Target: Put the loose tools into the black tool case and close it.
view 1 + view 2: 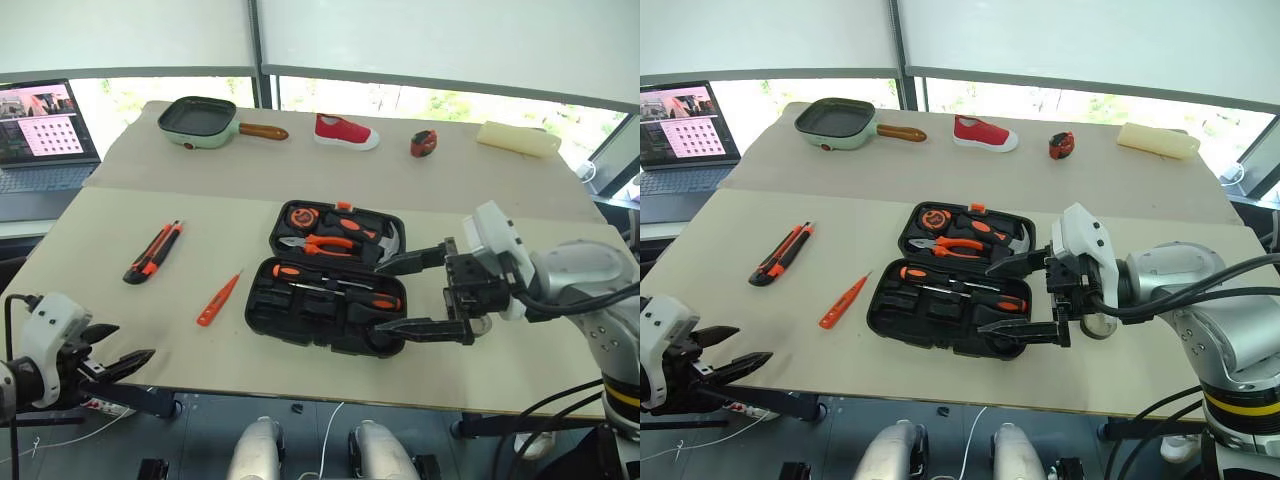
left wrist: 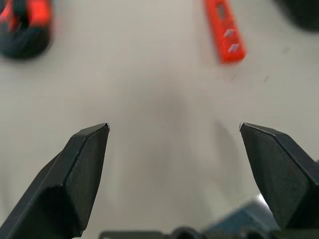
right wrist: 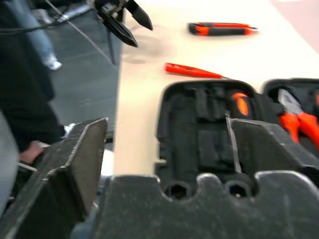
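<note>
The black tool case (image 1: 300, 312) lies open at the table's middle. Pliers, a hammer and a tape measure sit in its far half. Two screwdrivers (image 1: 340, 287) lie across its near half. My right gripper (image 1: 378, 297) hangs open just above the case's right end, fingers pointing left, holding nothing. The orange-and-black utility knife (image 1: 153, 251) lies on the table at the left. A small all-orange screwdriver (image 1: 218, 299) lies between the knife and the case. My left gripper (image 1: 135, 342) is open and empty over the table's near left edge, apart from both tools.
Along the far side stand a green frying pan (image 1: 205, 122), a red shoe (image 1: 345, 131), a small red-and-black gadget (image 1: 423, 143) and a pale yellow block (image 1: 517, 138). A laptop (image 1: 45, 130) sits at the far left. A person (image 3: 25, 104) stands beside the table's left end.
</note>
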